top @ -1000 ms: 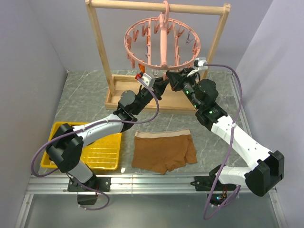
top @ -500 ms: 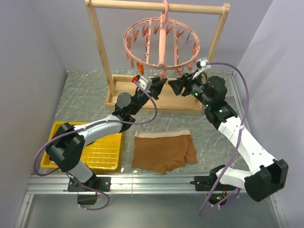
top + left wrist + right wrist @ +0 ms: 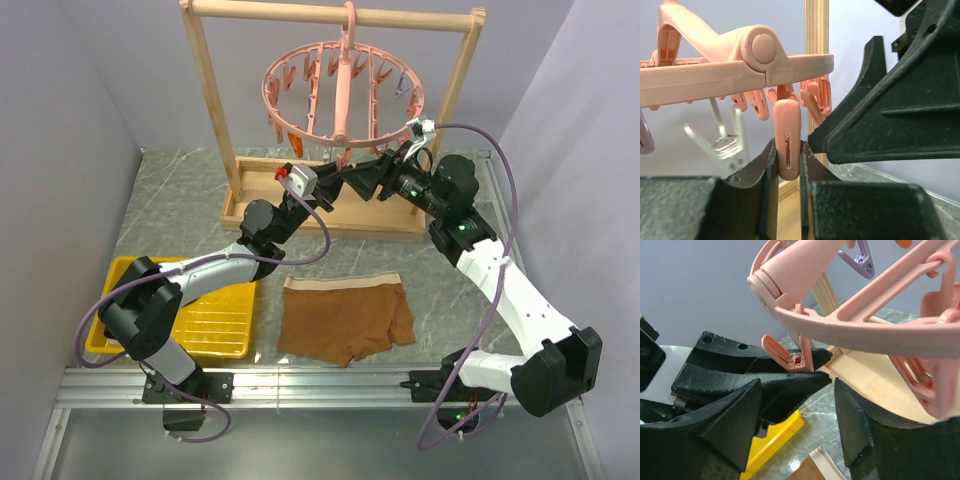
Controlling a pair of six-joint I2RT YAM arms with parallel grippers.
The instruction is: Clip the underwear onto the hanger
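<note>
Grey marbled surface (image 3: pixel 180 200) and lilac walls framed one wooden rack (image 3: pixel 215 120), with one pink hanger (image 3: pixel 343 100) hooked on its top bar. One pair of underwear (image 3: pixel 345 318) lay flat near the front edge between the two arm bases, well apart from the hanger and held by nothing. One yellow tray (image 3: pixel 200 353) sat at the left.

Under the ring, the left gripper (image 3: pixel 788 150) was pinched on a single clip (image 3: pixel 787 132). The right gripper (image 3: pixel 797 385) stood wide apart and empty, just beside the left's fingers. The hanger's clips were too many and too overlapped to count.

The crowding looked risky: the two grippers could knock together, or a tug on the clip could swing the ring and slip the clip free. The garment also had to be fetched, so the clip might be left unheld.
</note>
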